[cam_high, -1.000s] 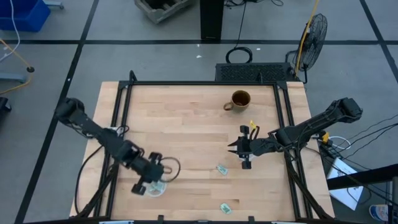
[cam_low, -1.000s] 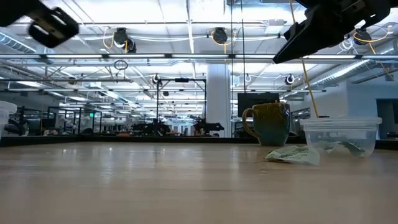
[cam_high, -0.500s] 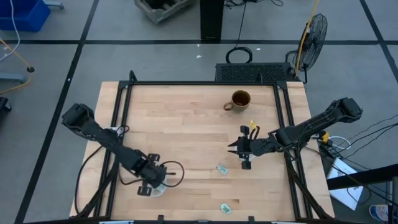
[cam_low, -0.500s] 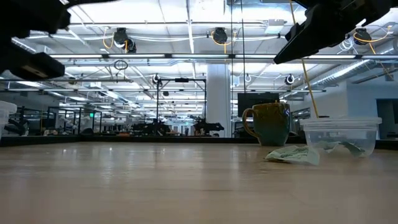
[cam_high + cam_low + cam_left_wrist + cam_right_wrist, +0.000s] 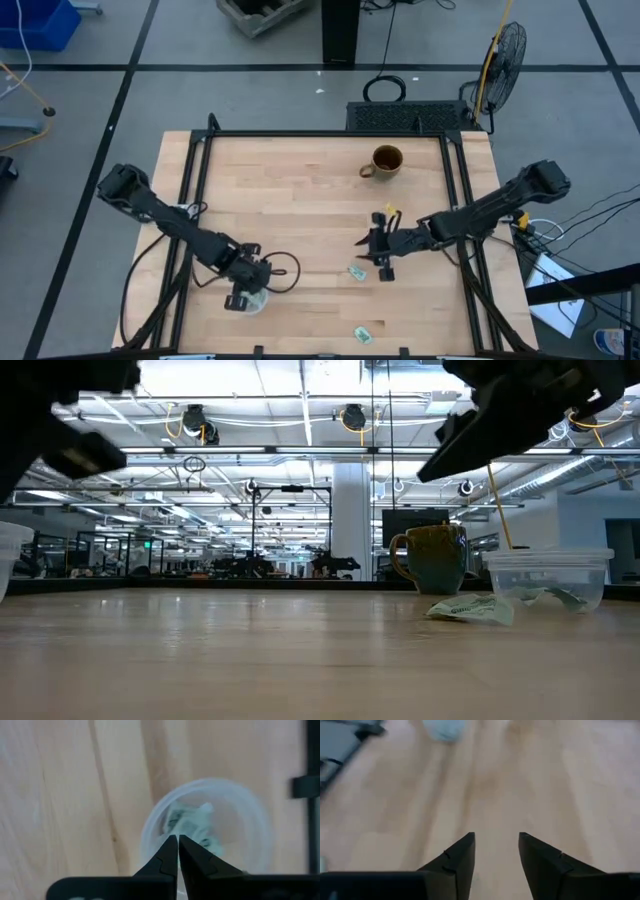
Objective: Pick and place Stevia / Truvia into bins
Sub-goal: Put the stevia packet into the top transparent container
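My left gripper (image 5: 247, 290) (image 5: 177, 839) is shut and points down over a clear cup (image 5: 256, 303) (image 5: 150, 820) near the table's near edge. Pale green and white packets (image 5: 192, 825) lie inside that cup. My right gripper (image 5: 372, 252) (image 5: 496, 842) is open above bare wood, just right of and beyond a loose packet (image 5: 355, 271) (image 5: 470, 608) lying flat on the table. Another packet (image 5: 362, 333) lies by the near edge. A second clear cup (image 5: 548, 575) with packets in it shows only in the low view.
A brown mug (image 5: 385, 160) (image 5: 432, 558) with a handle stands toward the far edge, right of the middle. Black frame rails (image 5: 190, 180) run along the table's left, right and far sides. Bare wood lies between the two arms.
My right gripper has moved toward the table's left and a little toward the near edge, closer to the loose packet, staying open. My left gripper has dropped lower over its cup and shifted slightly right. The packets and cups have kept their places.
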`<state>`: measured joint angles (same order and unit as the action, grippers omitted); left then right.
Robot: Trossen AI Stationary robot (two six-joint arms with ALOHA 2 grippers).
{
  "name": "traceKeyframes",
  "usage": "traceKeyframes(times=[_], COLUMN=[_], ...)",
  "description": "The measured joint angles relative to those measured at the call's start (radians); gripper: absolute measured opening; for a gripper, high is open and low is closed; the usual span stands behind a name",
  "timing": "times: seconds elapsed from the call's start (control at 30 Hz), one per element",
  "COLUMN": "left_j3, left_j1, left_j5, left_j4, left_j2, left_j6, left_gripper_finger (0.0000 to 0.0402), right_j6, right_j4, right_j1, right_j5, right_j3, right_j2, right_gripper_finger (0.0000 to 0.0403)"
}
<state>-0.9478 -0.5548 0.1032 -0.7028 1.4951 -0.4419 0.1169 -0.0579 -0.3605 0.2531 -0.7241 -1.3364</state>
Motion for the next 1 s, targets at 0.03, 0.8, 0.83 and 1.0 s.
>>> traceKeyframes(times=[0.03,0.8,0.83,1.0], left_j3=[-0.013,-0.089,-0.089,-0.089], left_j1=[0.0,0.001,0.0,0.004], left_j5=[0.0,-0.115,-0.116,-0.139], left_j4=[0.0,0.017,0.017,0.018], left_j2=[-0.01,-0.094,-0.094,-0.094], left_j6=[-0.001,0.081,0.082,0.081], left_gripper_finger=[0.0012,0.0026,0.0026,0.0026], right_j6=[0.001,0.303,0.291,0.227], right_j4=[-0.041,0.079,0.114,0.369], right_j1=[0.003,0.008,0.005,0.005], right_j5=[-0.022,-0.208,-0.207,-0.194], right_j3=[0.0,-0.061,-0.08,-0.228], right_j2=[-0.024,-0.217,-0.217,-0.216], right_gripper_finger=[0.0148,0.0132,0.0132,0.0132])
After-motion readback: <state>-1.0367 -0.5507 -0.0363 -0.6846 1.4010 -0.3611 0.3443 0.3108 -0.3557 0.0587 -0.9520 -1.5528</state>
